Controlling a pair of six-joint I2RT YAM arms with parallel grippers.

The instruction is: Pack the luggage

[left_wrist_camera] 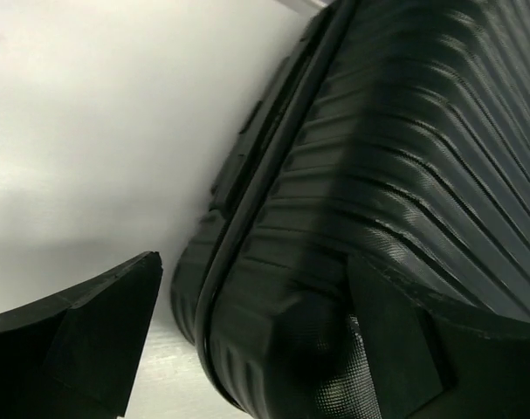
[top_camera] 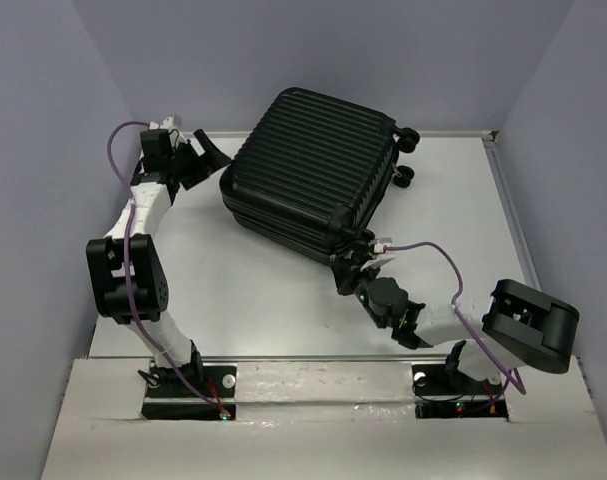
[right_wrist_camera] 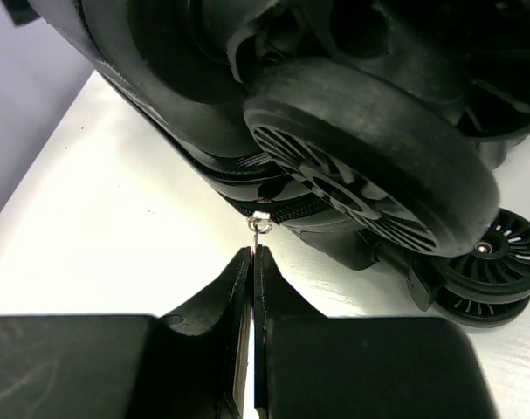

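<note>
White table (top_camera: 243,300) bears closed luggage (top_camera: 308,170), right end effector (right_wrist_camera: 252,255) pinching zipper pull (right_wrist_camera: 259,229)

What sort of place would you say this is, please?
Probably a robotics lab test cell: a white table boxed in by plain lilac-grey walls, two robot arms bolted at its near edge, and the black luggage lying on it.

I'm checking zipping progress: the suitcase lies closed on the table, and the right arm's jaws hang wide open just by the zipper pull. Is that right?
Not quite: the jaws of the right gripper are shut, pinching the zipper pull, as the right wrist view shows. The suitcase does lie closed on the table.
</note>
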